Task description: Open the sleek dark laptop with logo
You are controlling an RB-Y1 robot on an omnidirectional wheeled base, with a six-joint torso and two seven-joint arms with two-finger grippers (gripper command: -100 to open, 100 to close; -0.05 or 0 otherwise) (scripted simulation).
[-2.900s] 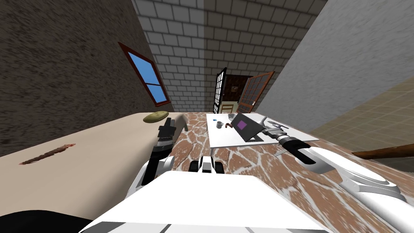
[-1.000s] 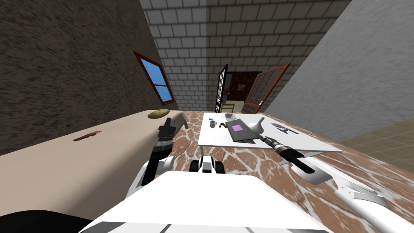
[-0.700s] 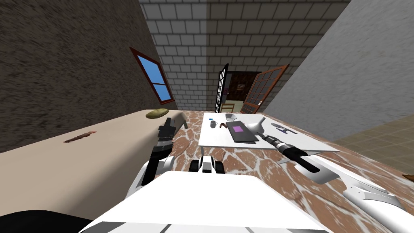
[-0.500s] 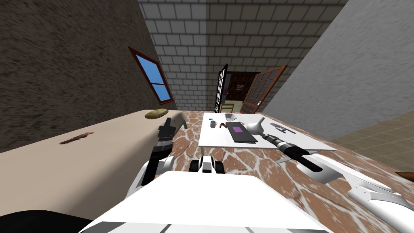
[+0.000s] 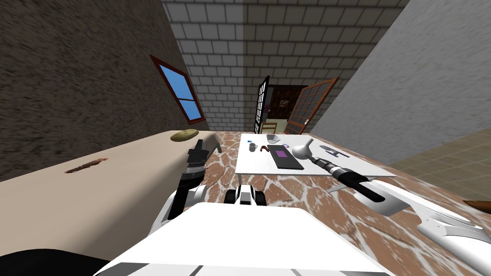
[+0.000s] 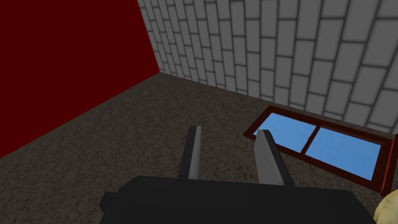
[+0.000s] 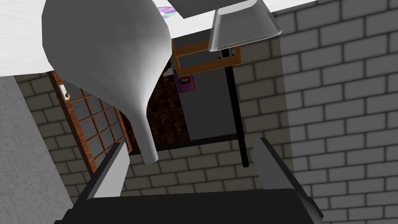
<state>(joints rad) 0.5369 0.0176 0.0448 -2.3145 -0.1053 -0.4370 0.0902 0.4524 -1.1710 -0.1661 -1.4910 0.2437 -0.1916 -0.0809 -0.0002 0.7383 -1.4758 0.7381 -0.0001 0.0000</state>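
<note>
The dark laptop (image 5: 286,158) lies flat on the white table (image 5: 259,165), its purple logo (image 5: 281,154) facing up. My right gripper (image 5: 314,160) hovers just right of the laptop's near corner, next to a grey long-necked vase (image 5: 302,151). In the right wrist view the right gripper (image 7: 191,143) is open and holds nothing. The vase (image 7: 105,50) looms close ahead of it, its neck tip near one finger (image 7: 112,171). My left gripper (image 5: 200,143) is raised left of the table. In its wrist view the left gripper (image 6: 228,130) stands open and empty.
A mug (image 5: 252,147), a small brown object (image 5: 263,148), a bowl (image 5: 273,138) and grey items (image 5: 333,152) share the table. A long beige surface (image 5: 120,182) with an olive cushion (image 5: 183,135) runs along my left. Open doors (image 5: 307,112) stand at the back wall.
The laptop's lid stood raised nearly three seconds ago and lies flat now. Over the last second my right arm has drifted slightly right, off the laptop's corner; my head view shifted a little.
</note>
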